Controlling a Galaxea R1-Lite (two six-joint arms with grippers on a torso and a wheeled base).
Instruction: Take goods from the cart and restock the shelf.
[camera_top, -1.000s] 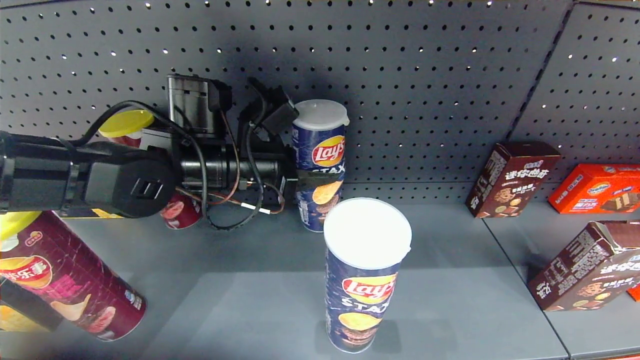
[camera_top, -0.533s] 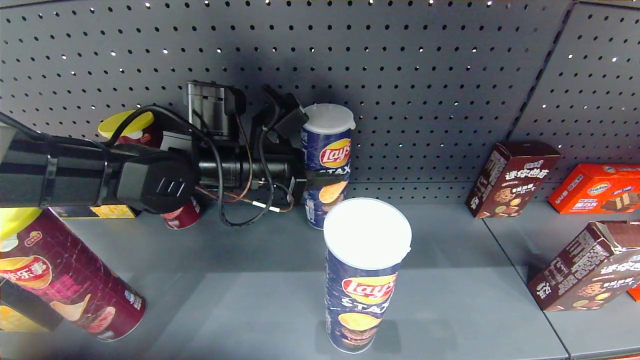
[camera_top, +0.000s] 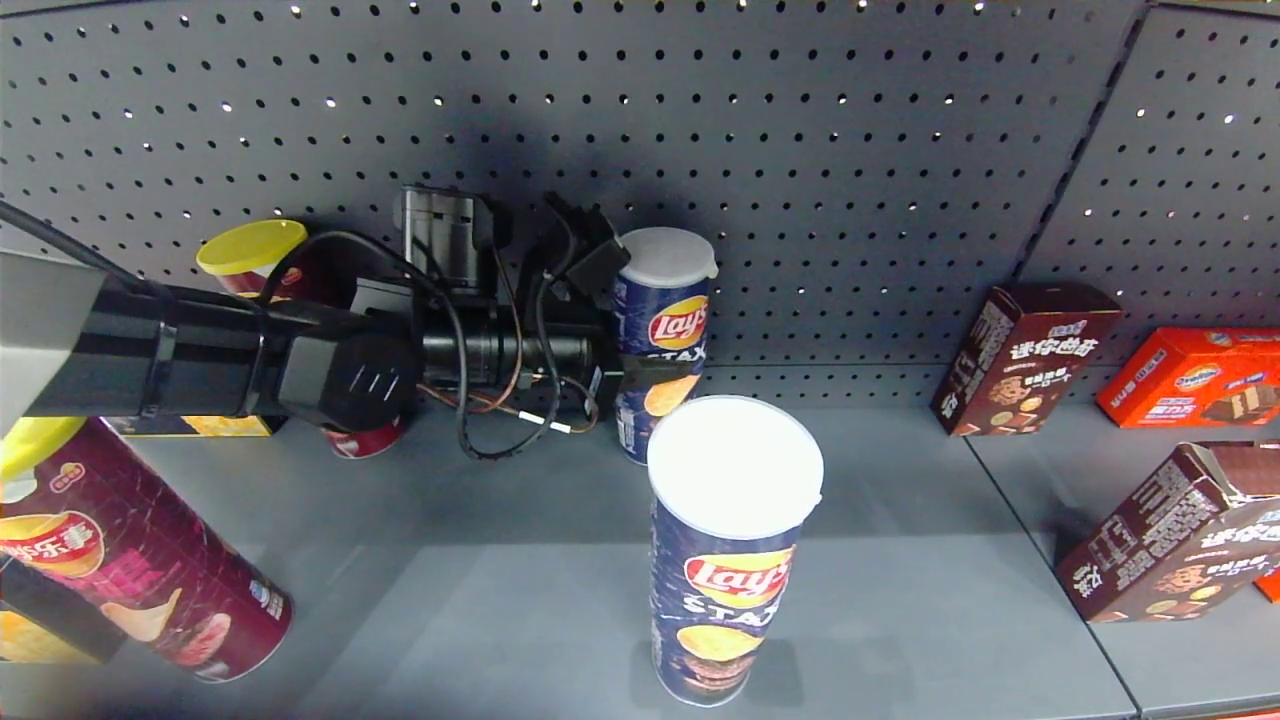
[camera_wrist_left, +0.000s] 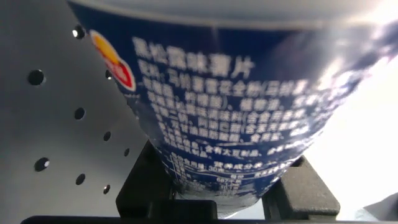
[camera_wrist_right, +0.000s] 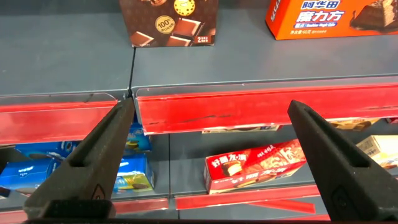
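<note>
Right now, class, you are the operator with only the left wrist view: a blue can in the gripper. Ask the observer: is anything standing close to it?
Observer: Yes. A second can, also blue, stands upright in front of the held can, nearer the shelf edge.
Operator: And on its left?
Observer: A red can with a yellow lid stands by the pegboard.
Operator: Where is the right gripper?
Observer: The right gripper is open, facing boxes on lower shelves.
</note>
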